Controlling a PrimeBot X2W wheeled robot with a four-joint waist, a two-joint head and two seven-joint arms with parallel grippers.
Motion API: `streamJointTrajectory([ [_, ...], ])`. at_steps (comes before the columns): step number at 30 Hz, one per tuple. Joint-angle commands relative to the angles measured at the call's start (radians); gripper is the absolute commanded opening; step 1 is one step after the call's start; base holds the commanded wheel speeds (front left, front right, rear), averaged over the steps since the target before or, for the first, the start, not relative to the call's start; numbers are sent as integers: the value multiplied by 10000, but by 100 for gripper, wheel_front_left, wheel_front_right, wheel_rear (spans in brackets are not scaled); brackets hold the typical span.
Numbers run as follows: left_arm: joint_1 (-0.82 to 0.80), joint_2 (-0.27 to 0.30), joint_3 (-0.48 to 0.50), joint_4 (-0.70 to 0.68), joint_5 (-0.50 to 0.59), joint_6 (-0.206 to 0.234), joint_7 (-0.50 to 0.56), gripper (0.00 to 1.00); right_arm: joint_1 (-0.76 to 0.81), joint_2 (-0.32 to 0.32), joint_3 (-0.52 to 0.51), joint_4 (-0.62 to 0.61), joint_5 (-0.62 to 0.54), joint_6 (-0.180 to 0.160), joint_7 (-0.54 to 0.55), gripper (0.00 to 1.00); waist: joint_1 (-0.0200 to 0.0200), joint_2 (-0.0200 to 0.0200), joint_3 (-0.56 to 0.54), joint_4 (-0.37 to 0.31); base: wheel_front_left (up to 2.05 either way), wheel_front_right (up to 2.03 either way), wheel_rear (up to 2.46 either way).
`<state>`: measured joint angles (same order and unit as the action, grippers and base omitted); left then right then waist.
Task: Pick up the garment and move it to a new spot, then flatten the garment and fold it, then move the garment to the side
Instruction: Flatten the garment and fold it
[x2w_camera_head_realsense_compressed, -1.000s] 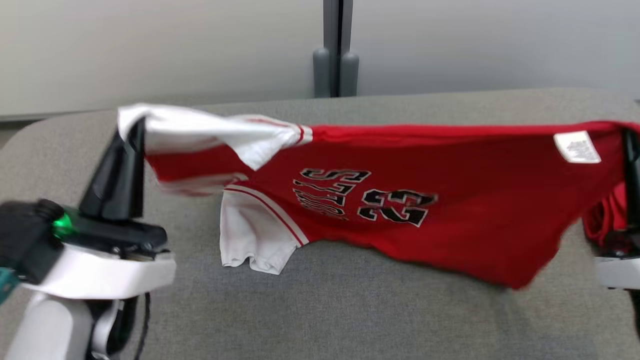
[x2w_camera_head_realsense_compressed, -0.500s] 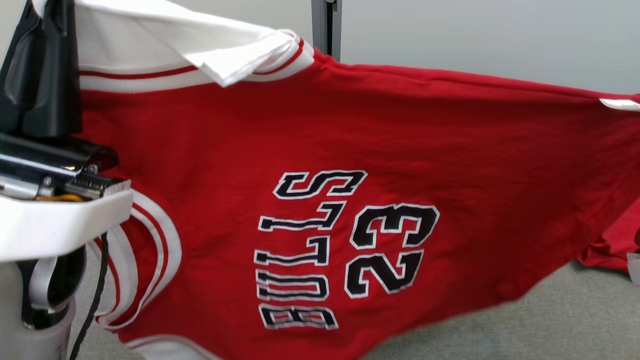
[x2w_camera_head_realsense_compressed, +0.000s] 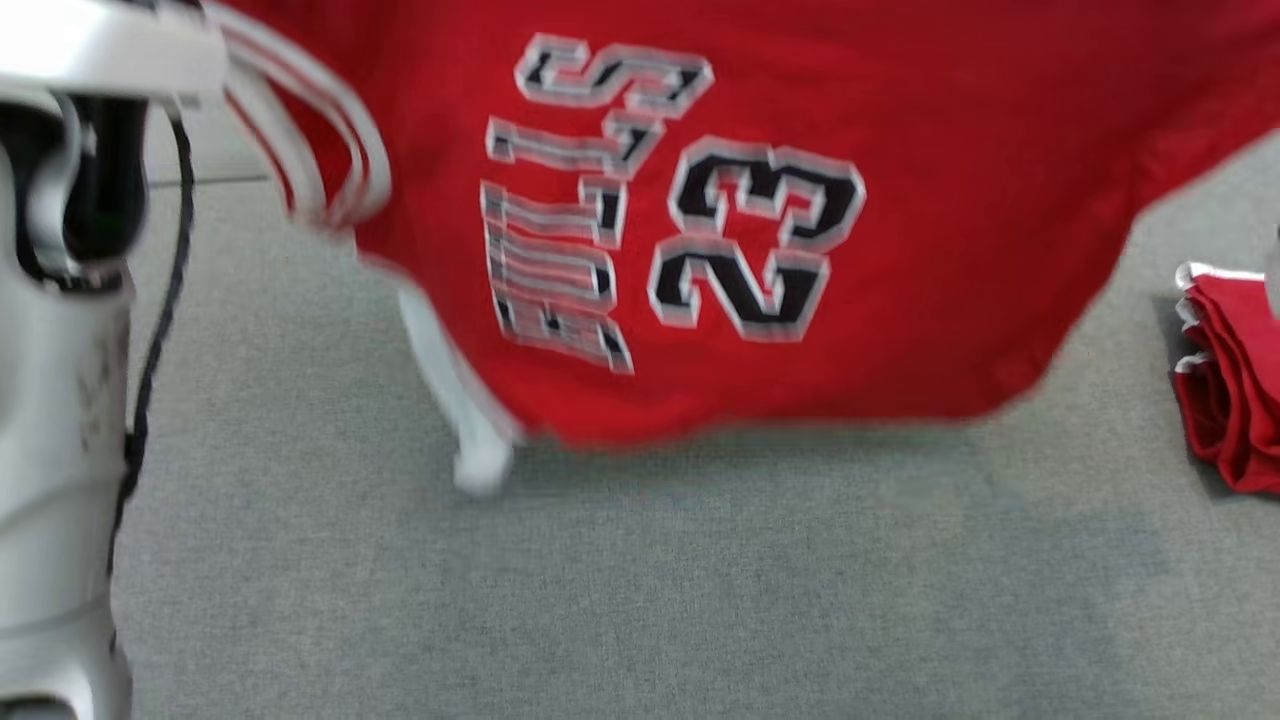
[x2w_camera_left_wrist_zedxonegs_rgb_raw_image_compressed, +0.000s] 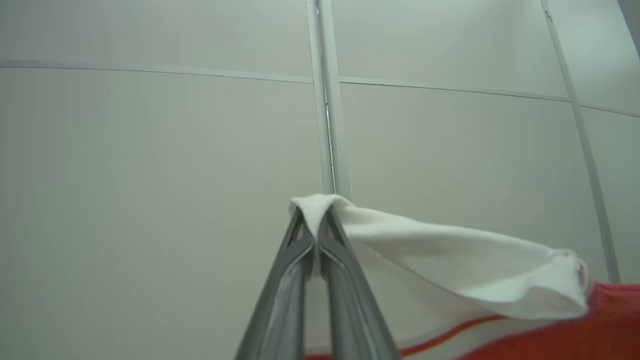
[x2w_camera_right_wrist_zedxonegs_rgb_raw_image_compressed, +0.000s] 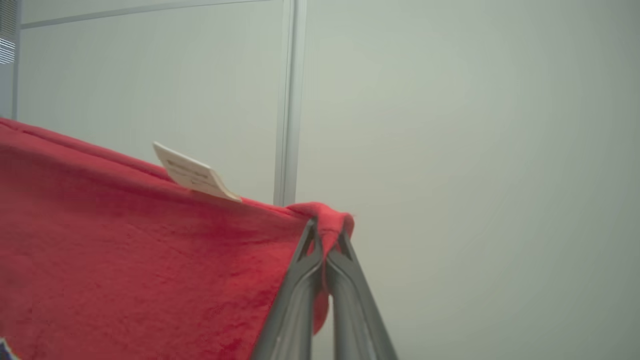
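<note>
The jersey (x2w_camera_head_realsense_compressed: 900, 200) hangs spread in the air over the grey table (x2w_camera_head_realsense_compressed: 640, 600). Left fingers (x2w_camera_left_wrist_zedxonegs_rgb_raw_image_compressed: 287, 290) pinch its white end, right fingers (x2w_camera_right_wrist_zedxonegs_rgb_raw_image_compressed: 295, 300) its red corner. More red cloth (x2w_camera_head_realsense_compressed: 1230, 400) lies at the table's right.

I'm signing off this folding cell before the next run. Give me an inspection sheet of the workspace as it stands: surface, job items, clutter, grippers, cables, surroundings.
Surface: grey fabric-covered table.
Job's things: red jersey held up between both grippers, hanging over the table, blurred; white label at its top edge.
Clutter: folded red cloth with white trim at the table's right edge.
Grippers: left gripper shut on the jersey's white edge; right gripper shut on its red edge.
Cables: black cable running down the pale left forearm.
Surroundings: pale wall panels with seams.
</note>
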<state>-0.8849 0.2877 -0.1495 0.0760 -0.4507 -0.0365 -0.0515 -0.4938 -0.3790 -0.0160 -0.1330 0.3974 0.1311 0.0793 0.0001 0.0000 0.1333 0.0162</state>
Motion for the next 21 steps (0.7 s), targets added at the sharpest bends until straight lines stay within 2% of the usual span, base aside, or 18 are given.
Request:
streamJointTrajectory([
  [1,-856,-82,32,756,90,-105,-376,0,-887,-60,257,662,103,-7,-235,0,-1,0,407,-18,0,0,0],
  [6,-2394,-356,-36,3368,24,-307,-1057,0,-3200,194,1178,2944,238,-7,-1031,0,-1,0,643,-61,0,0,0],
  [11,-2662,-761,-220,6076,-311,-605,-1300,0,-4517,763,2386,5657,297,-7,-1729,0,-1,0,1250,15,0,0,0],
  [13,-2528,-844,-255,6578,-372,-656,-1380,0,-4649,886,2610,6150,337,-6,-1906,0,-1,0,1361,37,0,0,0],
  [16,-2047,-1159,-251,7982,-739,-793,-1637,0,-4770,1302,3222,7640,619,-6,-2368,0,-1,0,1826,85,0,0,0],
  [21,-1030,-1592,-249,9681,-1311,-943,-1998,0,-4081,1794,4075,9591,1310,-6,-3012,0,-1,0,2322,181,0,0,0],
])
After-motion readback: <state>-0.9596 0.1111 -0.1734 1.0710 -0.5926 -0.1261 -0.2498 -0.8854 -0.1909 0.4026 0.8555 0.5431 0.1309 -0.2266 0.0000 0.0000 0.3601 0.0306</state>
